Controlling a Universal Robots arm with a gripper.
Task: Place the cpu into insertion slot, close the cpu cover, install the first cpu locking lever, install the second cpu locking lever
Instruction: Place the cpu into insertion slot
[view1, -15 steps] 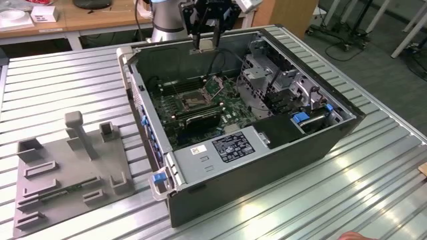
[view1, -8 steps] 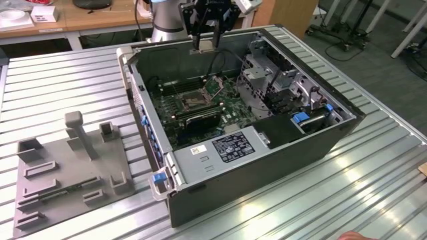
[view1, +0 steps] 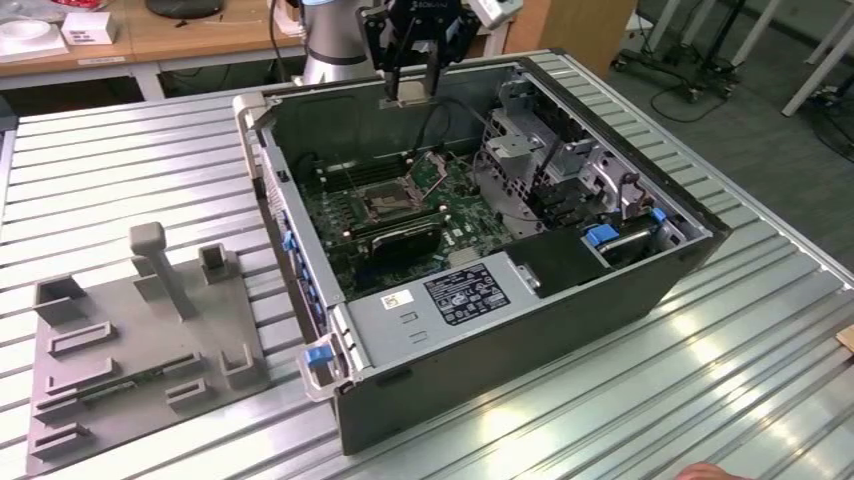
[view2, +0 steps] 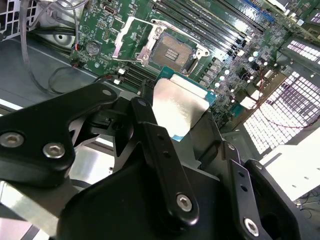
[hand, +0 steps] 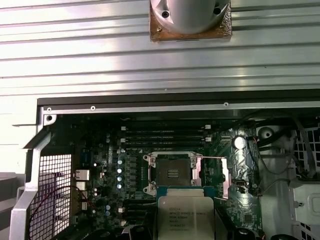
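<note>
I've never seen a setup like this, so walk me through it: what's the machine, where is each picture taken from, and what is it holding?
It is a robot arm with a gripper. The exterior view looks at a metal table bearing an open computer case and a grey rack. Both wrist views come from cameras on the arm, looking into the case. The gripper holds the cpu, a flat silvery chip, over the green motherboard. The insertion slot is empty, its cpu cover flipped open.

My end effector: matte black linkage bars, silver hex screws. My arm: silver-grey tube, blue joint trim.
</note>
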